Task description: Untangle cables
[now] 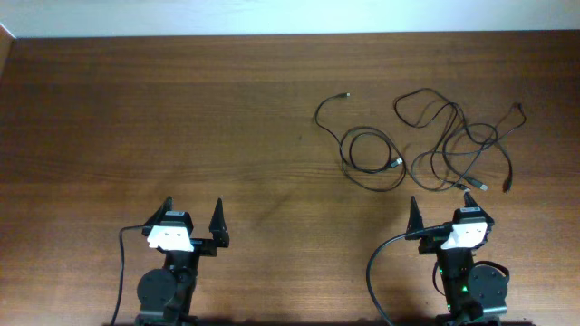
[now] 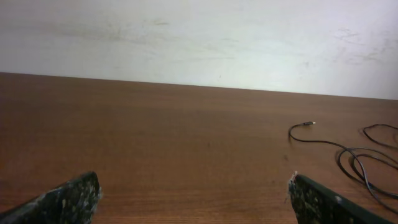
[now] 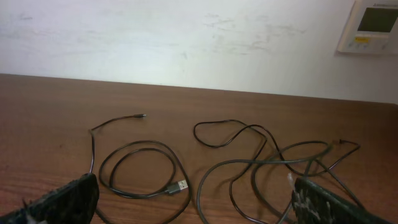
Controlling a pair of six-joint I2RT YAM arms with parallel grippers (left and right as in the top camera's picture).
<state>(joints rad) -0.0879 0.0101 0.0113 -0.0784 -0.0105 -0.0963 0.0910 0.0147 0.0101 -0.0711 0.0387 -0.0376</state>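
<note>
Presently: left gripper [image 1: 192, 208] and right gripper [image 1: 450, 213], two black two-finger units, both spread wide, holding nothing. Thin black plug-ended cables [image 3: 267, 163], at least two, lie tangled on brown wooden table [image 1: 181, 109], just ahead of right gripper.

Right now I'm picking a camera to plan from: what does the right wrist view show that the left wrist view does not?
Only the right wrist view: the bulk of the tangled cables on the right, the looped cable with its full coil and flat plug, and a wall panel. Only the left wrist view: the open left gripper and more bare table left of the cables. Both: the looped cable's small free end, the wooden table, the pale wall.
</note>
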